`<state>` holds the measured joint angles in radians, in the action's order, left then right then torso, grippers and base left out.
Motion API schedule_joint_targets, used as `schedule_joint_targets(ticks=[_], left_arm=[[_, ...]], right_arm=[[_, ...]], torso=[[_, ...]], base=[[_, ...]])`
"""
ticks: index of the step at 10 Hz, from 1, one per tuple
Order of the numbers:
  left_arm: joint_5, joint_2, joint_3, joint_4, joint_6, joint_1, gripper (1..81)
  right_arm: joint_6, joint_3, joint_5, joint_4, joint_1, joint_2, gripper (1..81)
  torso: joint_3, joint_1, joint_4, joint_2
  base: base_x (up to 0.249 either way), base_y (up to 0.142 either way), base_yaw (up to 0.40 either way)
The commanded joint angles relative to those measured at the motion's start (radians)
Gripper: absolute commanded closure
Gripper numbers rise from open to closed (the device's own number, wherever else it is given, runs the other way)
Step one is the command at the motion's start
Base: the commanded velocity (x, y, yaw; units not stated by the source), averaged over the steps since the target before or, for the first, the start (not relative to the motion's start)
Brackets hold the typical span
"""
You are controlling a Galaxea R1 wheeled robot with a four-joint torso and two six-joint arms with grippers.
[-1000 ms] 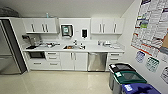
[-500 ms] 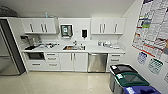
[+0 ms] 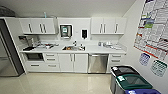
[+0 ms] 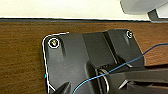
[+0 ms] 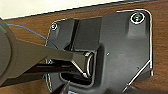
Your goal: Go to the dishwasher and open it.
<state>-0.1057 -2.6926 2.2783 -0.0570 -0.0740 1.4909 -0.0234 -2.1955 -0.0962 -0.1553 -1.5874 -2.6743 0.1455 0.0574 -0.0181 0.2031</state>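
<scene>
The dishwasher stands straight ahead in the head view, built in under the white counter, right of the sink cabinet. Its flat grey steel front is closed, with a bar handle along the top. It is still some way off across the pale floor. Both wrist views look down past the robot's dark plate onto a brown wood-grain surface.
A tall steel refrigerator stands at the far left, and a small dark microwave is set under the counter. A sink is mid-counter. Waste bins with dark and green lids stand at the near right, below a wall of posters.
The whole head view has shifted slightly, with the counter and bins a little nearer, so the camera has moved. Nothing in the kitchen has moved.
</scene>
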Motion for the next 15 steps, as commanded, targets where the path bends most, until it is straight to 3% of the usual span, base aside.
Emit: schedule_joint_targets(ticks=[1, 15], left_arm=[[0.044, 0.025, -0.013, -0.004, 0.002, -0.053, 1.0], [0.032, 0.031, -0.014, -0.006, 0.002, -0.051, 1.0]], right_arm=[[0.003, 0.008, 0.050, -0.013, 0.040, 0.020, 1.0], [0.003, 0.001, 0.049, -0.012, 0.037, 0.014, 1.0]], torso=[[0.000, 0.000, 0.000, 0.000], [0.000, 0.000, 0.000, 0.000]], base=[[0.114, 0.000, 0.000], [0.114, 0.000, 0.000]])
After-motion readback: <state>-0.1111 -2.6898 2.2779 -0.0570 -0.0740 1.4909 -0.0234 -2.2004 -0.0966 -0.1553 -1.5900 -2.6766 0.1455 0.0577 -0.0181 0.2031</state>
